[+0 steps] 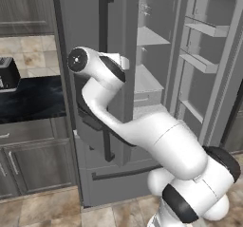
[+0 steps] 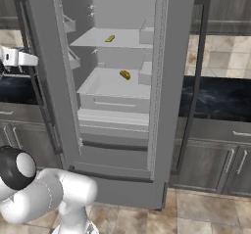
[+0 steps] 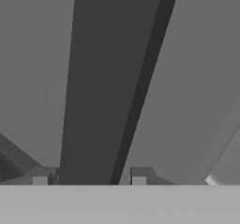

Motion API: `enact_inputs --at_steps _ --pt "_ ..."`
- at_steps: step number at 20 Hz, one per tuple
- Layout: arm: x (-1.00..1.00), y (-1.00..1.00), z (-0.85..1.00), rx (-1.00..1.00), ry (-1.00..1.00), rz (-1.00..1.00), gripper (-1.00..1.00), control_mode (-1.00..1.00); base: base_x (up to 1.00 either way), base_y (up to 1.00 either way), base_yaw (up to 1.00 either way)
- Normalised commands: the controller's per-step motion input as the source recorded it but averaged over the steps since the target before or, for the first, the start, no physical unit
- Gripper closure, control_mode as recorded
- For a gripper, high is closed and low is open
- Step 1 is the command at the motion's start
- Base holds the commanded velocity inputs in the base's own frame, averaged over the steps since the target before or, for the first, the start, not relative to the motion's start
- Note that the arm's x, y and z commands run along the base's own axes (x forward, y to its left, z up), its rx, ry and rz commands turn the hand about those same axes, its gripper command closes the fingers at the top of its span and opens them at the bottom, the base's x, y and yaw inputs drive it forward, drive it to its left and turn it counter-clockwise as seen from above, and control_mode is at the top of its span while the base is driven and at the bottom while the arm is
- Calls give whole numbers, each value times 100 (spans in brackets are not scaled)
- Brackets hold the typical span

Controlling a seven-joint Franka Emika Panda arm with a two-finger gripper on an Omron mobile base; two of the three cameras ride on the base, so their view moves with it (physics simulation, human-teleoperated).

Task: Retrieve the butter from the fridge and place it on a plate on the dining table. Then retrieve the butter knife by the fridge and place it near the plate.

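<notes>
Nowhere on the fridge (image 2: 166, 105), the cabinets or the walls is there any writing that can be read.

From the lower right of the left base view the arm rises, bends at a dark elbow and reaches up and left across the open left door; its last white link ends beside the long dark handle (image 1: 105, 55). Close up in the hand view, the gripper (image 3: 89, 176) has one fingertip on each side of that handle (image 3: 108, 87). The jaws stand narrow about the bar, but whether they press on it I cannot tell.

Meanwhile the right door (image 1: 209, 64) is swung wide, showing pale shelves and door bins. One butter (image 2: 125, 75) stick lies on the middle shelf, toward the right and far back; a second small yellow piece (image 2: 110, 38) lies on the shelf above.

Dark grey cabinets (image 2: 211, 159) with black, white-veined counters (image 2: 215, 98) flank the fridge, tan tiles line the wall behind, and the floor is brown stone tile. A dark toaster (image 1: 8, 74) stands on the left counter.
</notes>
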Motion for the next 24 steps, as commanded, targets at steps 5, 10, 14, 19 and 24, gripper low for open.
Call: enact_inputs --at_steps 5,10,14,19,24 --pt "-15 19 0 -2 0 -4 100 -100 0 0 0" --pt "0 5 0 0 0 0 -100 -100 0 0 0" --pt "0 27 -3 0 0 0 -100 -100 0 0 0" --pt "0 50 -6 0 0 -15 -100 -100 0 0 0" --pt "-9 54 0 0 1 -35 -100 -100 0 0 0"
